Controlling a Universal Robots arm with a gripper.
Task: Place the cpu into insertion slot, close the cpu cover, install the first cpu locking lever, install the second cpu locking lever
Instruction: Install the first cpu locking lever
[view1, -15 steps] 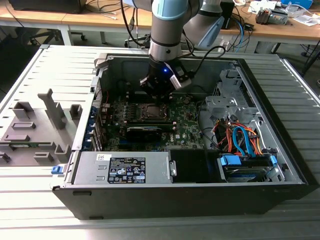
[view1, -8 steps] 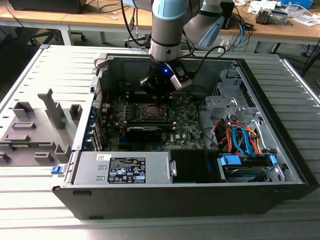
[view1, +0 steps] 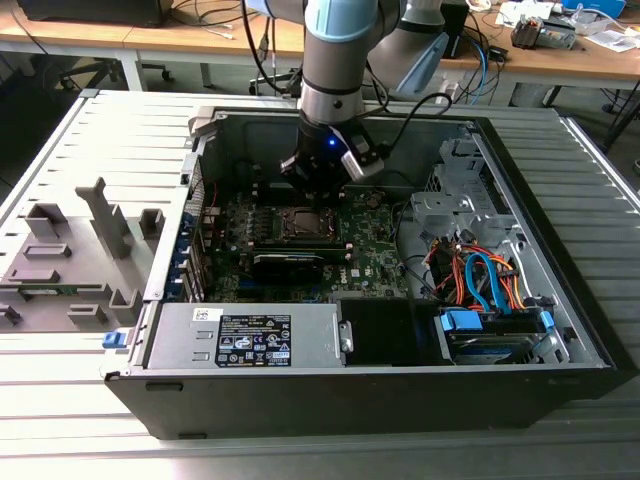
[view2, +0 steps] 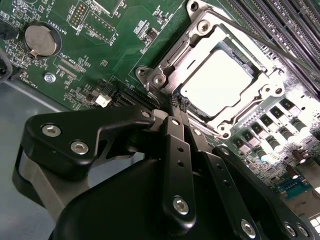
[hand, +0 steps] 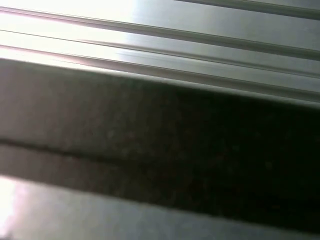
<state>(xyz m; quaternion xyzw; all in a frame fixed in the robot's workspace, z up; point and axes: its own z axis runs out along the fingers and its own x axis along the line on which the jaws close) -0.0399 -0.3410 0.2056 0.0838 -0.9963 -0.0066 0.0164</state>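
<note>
The arm reaches down into the open computer case (view1: 560, 330), and the gripper (view1: 316, 196) hangs directly over the insertion slot (view1: 302, 223) on the green motherboard (view1: 375, 245). In the second wrist view the gripper (view2: 176, 104) has its two black fingers (view2: 172, 130) drawn together until they meet at the tips, clenched with nothing between them, the tips standing at the near edge of the insertion slot (view2: 200, 30). The cpu (view2: 216, 81) lies flat inside the slot, its silver-grey top showing bright. The cpu cover (view2: 175, 55) lies closed over the slot, its metal frame surrounding the chip and its square window leaving the chip top exposed. One thin metal lever rod stands raised, reaching past the cover over the memory slots; whether the other is latched cannot be determined. A round coin battery (view2: 41, 41) sits on the board well apart from the slot, and a row of small cylindrical capacitors (view2: 265, 142) stands just beside the slot. In the exterior view a long black expansion card (view1: 290, 262) lies near the slot on the side toward the power supply (view1: 245, 335), and a bundle of orange and blue cables (view1: 485, 280) lies to the exterior view's right of the motherboard. The first wrist view shows ribbed grey metal (hand: 200, 30) above a dark band.
</note>
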